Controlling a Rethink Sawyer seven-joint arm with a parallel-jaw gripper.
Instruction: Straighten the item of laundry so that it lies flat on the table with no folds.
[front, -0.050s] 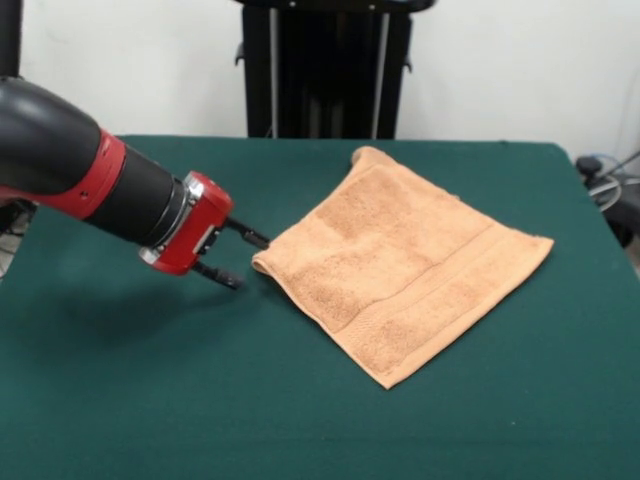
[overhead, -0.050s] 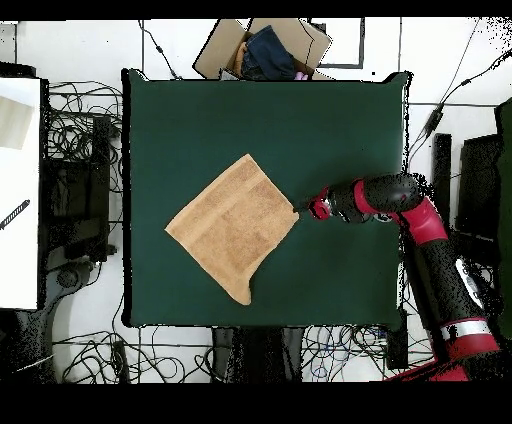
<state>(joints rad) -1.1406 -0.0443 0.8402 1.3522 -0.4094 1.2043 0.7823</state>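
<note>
lying mostly flat near the middle of the table (front, -0.050s: 120, 400), the towel (front, -0.050s: 405, 270) looks nearly spread: its near corner and band stripe sit smooth. left to do, i judge, are its far corner, which rises in a small curl, and its rolled-looking edge beside the gripper (front, -0.050s: 243, 258), whose two fingers stand apart, holding nothing, just at that corner.

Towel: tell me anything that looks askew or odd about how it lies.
The towel lies diagonal to the table edges, and its far corner curls up slightly. The gripper sits at its corner.
</note>
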